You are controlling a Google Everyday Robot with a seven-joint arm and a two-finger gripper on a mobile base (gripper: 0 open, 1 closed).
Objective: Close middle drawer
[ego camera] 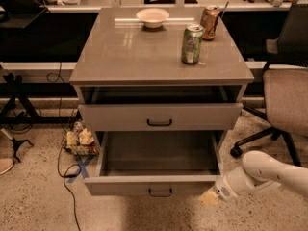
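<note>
The middle drawer (159,185) is pulled far out of the grey cabinet (159,57). Its low flat front has a small black bar handle (160,192), and its wide shallow box is empty. Above it, the taller-fronted top drawer (160,116) stands slightly out. The lowest drawer is hidden under the open one. My gripper (210,198) is on the end of the white arm (269,174) reaching in from the lower right. It sits just off the right end of the middle drawer's front, low near the floor.
On the cabinet top stand a white bowl (152,17), a green can (192,44) and a brown can (210,22). An office chair (286,100) stands to the right. Cables and a small pile of objects (80,141) lie on the floor to the left.
</note>
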